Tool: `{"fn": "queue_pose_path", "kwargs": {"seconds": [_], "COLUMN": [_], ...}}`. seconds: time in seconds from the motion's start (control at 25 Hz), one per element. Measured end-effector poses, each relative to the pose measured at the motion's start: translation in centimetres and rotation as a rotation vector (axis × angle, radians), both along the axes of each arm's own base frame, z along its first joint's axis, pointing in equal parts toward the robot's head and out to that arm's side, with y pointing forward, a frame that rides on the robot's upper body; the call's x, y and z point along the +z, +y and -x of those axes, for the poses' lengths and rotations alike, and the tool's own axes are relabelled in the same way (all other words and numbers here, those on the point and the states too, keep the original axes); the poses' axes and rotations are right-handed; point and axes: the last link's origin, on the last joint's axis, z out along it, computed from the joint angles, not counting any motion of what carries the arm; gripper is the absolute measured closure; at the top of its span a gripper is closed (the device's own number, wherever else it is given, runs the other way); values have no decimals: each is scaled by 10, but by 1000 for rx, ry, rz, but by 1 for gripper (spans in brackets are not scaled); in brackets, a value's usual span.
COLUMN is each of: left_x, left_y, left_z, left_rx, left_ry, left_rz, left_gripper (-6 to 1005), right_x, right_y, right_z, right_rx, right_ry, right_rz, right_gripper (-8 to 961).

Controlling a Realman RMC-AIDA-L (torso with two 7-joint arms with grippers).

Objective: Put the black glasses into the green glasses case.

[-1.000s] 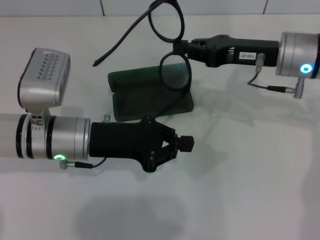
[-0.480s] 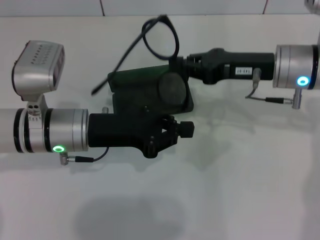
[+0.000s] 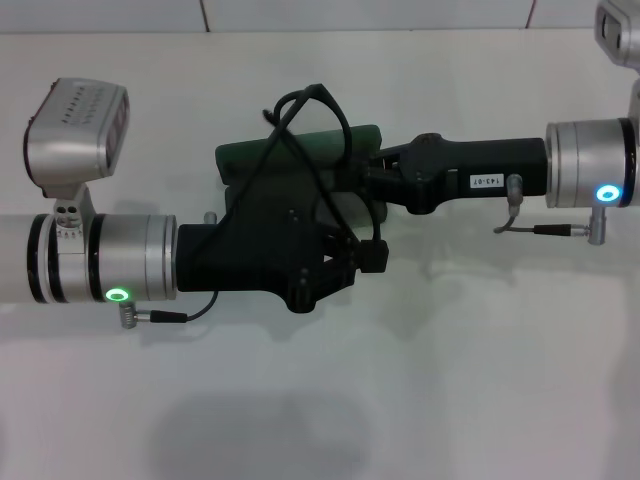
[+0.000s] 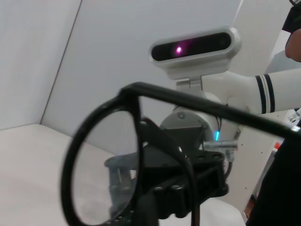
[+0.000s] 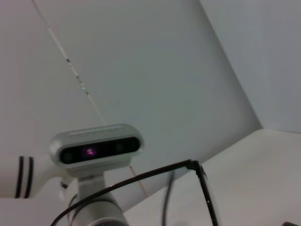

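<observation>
Head view: nearest the camera, the left arm reaches in from the left over the white table (image 3: 480,400), its silver wrist section showing a green light. The left gripper (image 3: 372,257) lies across the near part of the green glasses case (image 3: 300,160) and hides much of it. Its fingers are pressed together, and the black gripper body merges with the dark case beneath it.

Beyond it, the case lies on the table with only its far edge and left end showing as a dark green band. The black glasses (image 3: 305,125) are over the case: one rim and a temple arm arch above its far edge, and the rest is lost against the black gripper and the case. Whether the frame touches the lining cannot be told.

From the right, the right arm extends level across the table, a blue light on its silver wrist. The right gripper (image 3: 365,185) is at the right end of the case, pinching the glasses frame.

Left wrist view: one lens rim of the glasses (image 4: 101,165) and a straight temple arm fill the foreground, with the right gripper clamped on the frame just behind the rim. Farther off stands the right arm's wrist camera (image 4: 193,47).

Right wrist view: a thin part of the glasses frame (image 5: 202,186) crosses the foreground, with the left arm's wrist camera (image 5: 96,148) behind it.
</observation>
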Motion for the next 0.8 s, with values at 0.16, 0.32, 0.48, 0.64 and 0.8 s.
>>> {"fn": "queue_pose_path", "kwargs": {"seconds": [0.16,0.32,0.48,0.64,0.8], "left_x": [0,0,0,2,6], "left_y": [0,0,0,-1,-1], "left_z": [0,0,0,1,2], "left_rx": [7,9,9,7,9], "left_ry": [0,-1,-1,-3,-14], "left_rz": [4,6,7,6,2], "left_gripper": [1001,1001,1001,1001,1001], "right_x": [1,1,2,8,25], "right_y": [-3,-4,-4,0,5], "right_z": [1,1,1,-4,-17], "right_rx": [18,24,24,-5,-28], "right_ry": [10,14,16,30,42], "right_rz": [11,17,12,-25,-113], "right_gripper": [891,891,891,891,891]}}
